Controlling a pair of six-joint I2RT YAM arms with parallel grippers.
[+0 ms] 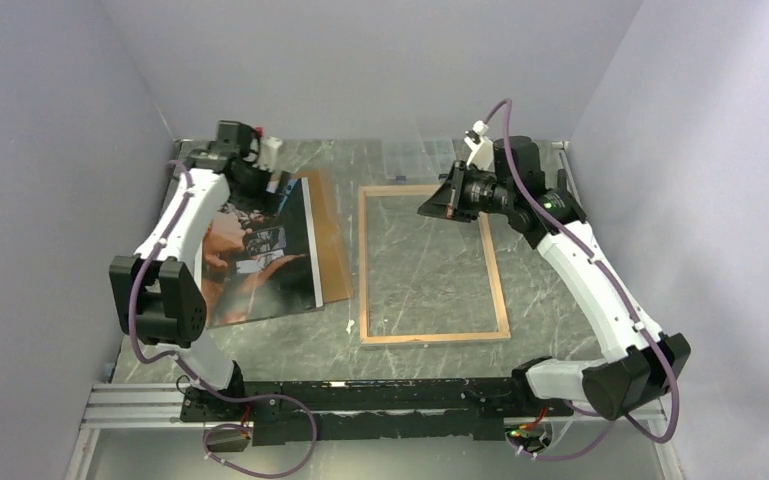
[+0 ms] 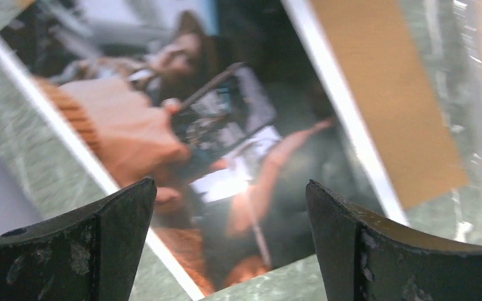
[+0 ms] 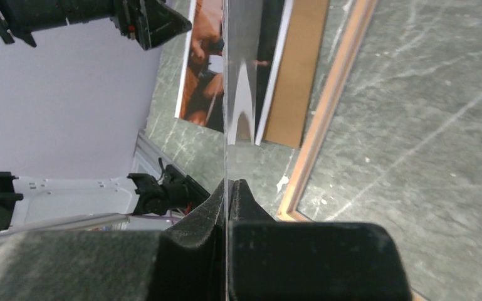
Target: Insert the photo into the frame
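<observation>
Over photo [image 2: 225, 157]: left gripper [image 2: 229, 188] spread | right gripper [image 3: 229, 185] pinches clear pane [image 3: 241, 63]

White arms [image 1: 175, 225], purple cables [image 1: 132, 315], scuffed black left hand [image 2: 230, 207]
</observation>
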